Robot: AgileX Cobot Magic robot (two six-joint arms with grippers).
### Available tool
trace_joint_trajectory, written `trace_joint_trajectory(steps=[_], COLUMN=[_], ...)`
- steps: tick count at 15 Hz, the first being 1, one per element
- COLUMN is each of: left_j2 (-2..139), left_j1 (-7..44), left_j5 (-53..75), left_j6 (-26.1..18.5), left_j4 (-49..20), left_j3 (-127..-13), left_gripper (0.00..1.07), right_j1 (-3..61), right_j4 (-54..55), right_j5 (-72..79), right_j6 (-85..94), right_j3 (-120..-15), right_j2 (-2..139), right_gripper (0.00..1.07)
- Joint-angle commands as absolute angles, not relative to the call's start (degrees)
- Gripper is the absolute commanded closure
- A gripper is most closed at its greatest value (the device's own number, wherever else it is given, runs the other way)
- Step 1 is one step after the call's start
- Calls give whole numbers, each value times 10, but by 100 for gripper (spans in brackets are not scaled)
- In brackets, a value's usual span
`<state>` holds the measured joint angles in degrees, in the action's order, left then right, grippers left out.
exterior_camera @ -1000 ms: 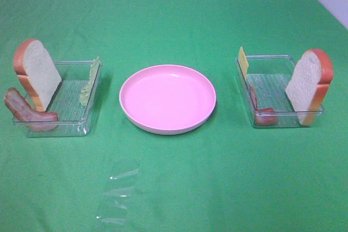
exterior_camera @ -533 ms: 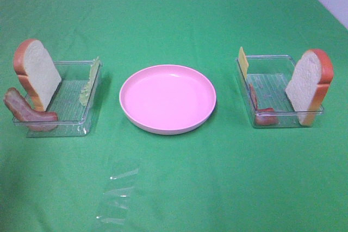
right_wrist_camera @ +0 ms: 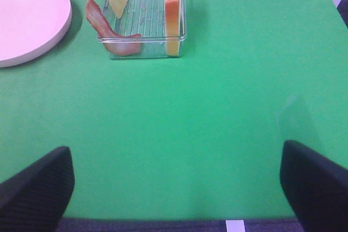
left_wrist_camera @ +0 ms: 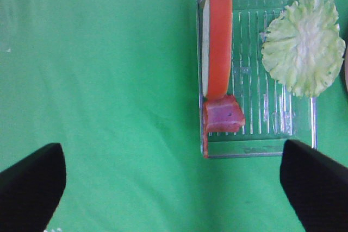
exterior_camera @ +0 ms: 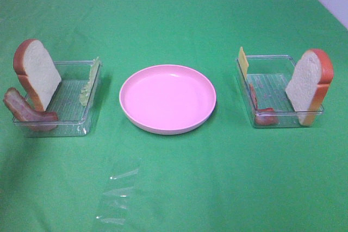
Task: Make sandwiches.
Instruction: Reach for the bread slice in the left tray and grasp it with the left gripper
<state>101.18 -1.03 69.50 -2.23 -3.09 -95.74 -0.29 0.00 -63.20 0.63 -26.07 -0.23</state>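
Exterior high view shows nothing moved since a second ago: still unstacked, one orange-crusted white bread slice point(exterior_camera: 41, 74) leans in each clear plastic tray point(exterior_camera: 70, 126) beside the round pink plate point(exterior_camera: 167, 99). Left gripper point(left_wrist_camera: 173, 153) and right gripper point(right_wrist_camera: 175, 153) gape wide, holding nothing.

Pink plate point(right_wrist_camera: 30, 23) half outside right wrist view

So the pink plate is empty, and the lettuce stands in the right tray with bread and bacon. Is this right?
Not quite: the lettuce stands in the left tray, with bread and bacon. The right tray holds cheese instead. The exterior high view shows it.
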Motion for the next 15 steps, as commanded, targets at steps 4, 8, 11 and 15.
trace_joint_trajectory(steps=[4, 8, 11, 15], left_j2=[1109, 1144, 1179, 1249], left_j1=[33, 33, 33, 36], left_j5=[744, 713, 678, 688], left_j6=[16, 15, 6, 0], left_j4=[-15, -18, -25, -37], left_j3=[-996, -996, -1015, -1075], left_gripper=[4, 4, 4, 4], right_j1=[-6, -6, -6, -6], right_j4=[0, 0, 0, 0], right_j5=[-629, -629, -629, -629], right_j6=[10, 10, 10, 10], right_j3=[-258, -258, -258, -258], right_j2=[-8, -8, -8, -8], right_gripper=[9, 9, 9, 9])
